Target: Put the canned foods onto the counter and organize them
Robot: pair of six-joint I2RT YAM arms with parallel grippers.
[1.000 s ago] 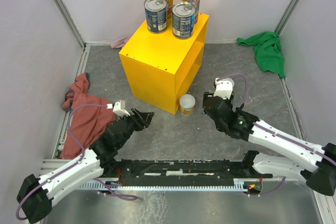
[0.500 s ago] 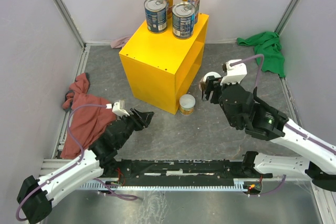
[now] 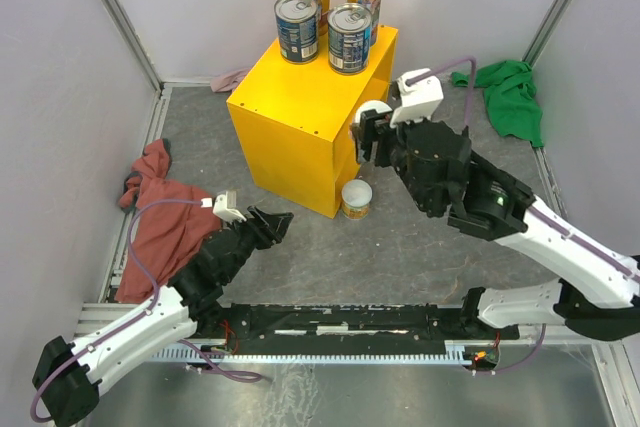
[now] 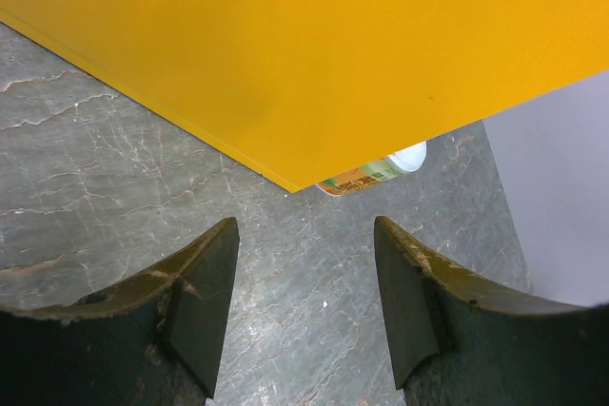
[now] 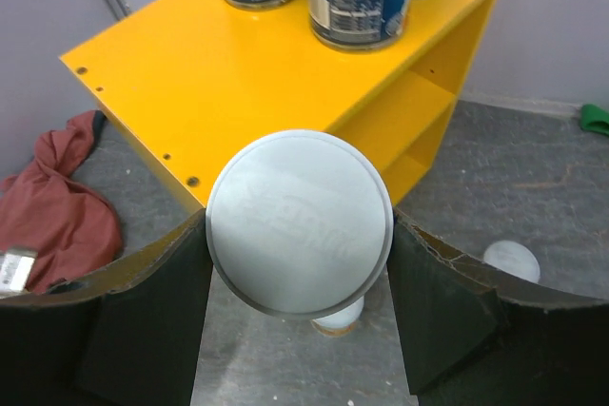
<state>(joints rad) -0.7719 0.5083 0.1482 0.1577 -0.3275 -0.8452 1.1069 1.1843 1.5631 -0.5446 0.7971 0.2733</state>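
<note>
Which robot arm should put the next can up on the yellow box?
The right one. The right gripper is shut on a white-lidded can, raised beside the top of the counter. The left gripper is open and empty, low by the counter's front corner.

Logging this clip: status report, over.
Left gripper open, empty, low by the counter. Right gripper shut on short can, aloft at counter's edge. Four cans on top. Nothing blocking.
</note>
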